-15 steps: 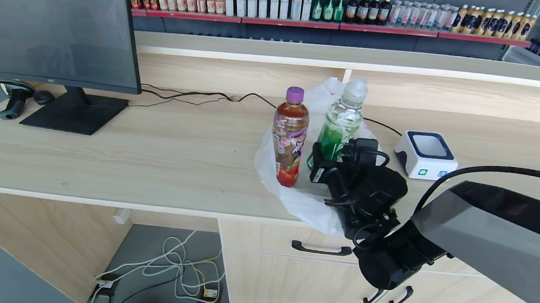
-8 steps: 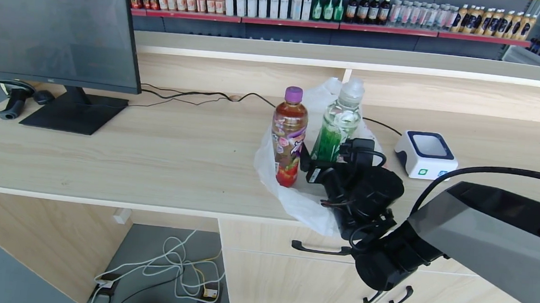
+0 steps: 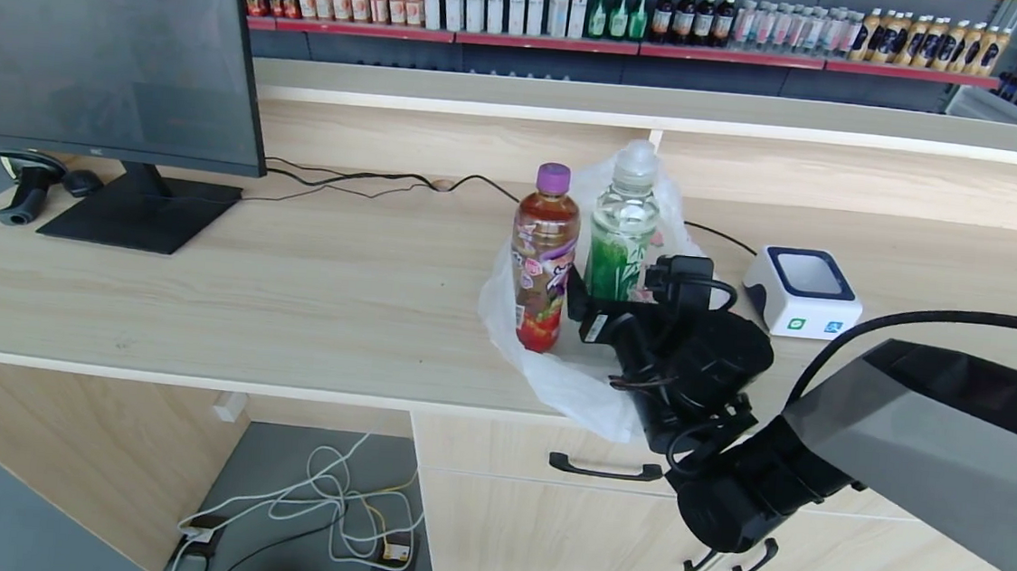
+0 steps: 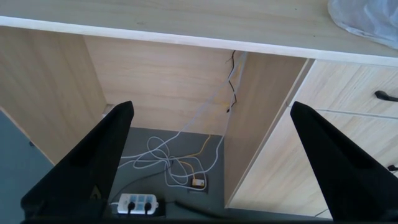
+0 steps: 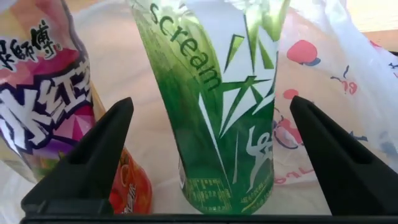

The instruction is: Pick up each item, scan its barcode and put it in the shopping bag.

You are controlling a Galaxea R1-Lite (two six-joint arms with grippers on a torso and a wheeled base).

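The left gripper point(image 4: 211, 109) hangs nearest, in front of the counter and to the left of the thin white plastic shopping bag point(image 3: 556, 375). Its fingers are wide apart and hold nothing.

Next is the right gripper point(image 5: 208, 109), at the near side of the bag. Its fingers are spread wide too, one on each side of the clear plastic bottle with the green label point(image 3: 623, 231). There is a little gap on both sides, so they are not squeezing it.

That bottle stands upright on the bag's spread-out plastic, and more of the bag rises behind it. Just beside it, on the bag's left part, stands the brown tea bottle with the purple cap point(image 3: 545, 257). I cannot tell if the two are really inside the bag's mouth or only on top of it. The bag's near edge hangs over the pale wooden counter point(image 3: 291, 286).

I think the green-label bottle is firm but can dent. It looks smooth and a bit slippery, and it is likely heavy if full. It is tall, so a push near the top could tip it into the tea bottle. The best place to hold it looks like the label part, about the middle. The bag is soft and floppy and could bunch up.

Right of the bag sits the small white scanner box with the dark rim point(image 3: 801, 290). Far to the bag's left stands the big black monitor point(image 3: 102, 36). Well behind the bag runs a long red shelf of drink bottles point(image 3: 546, 44).
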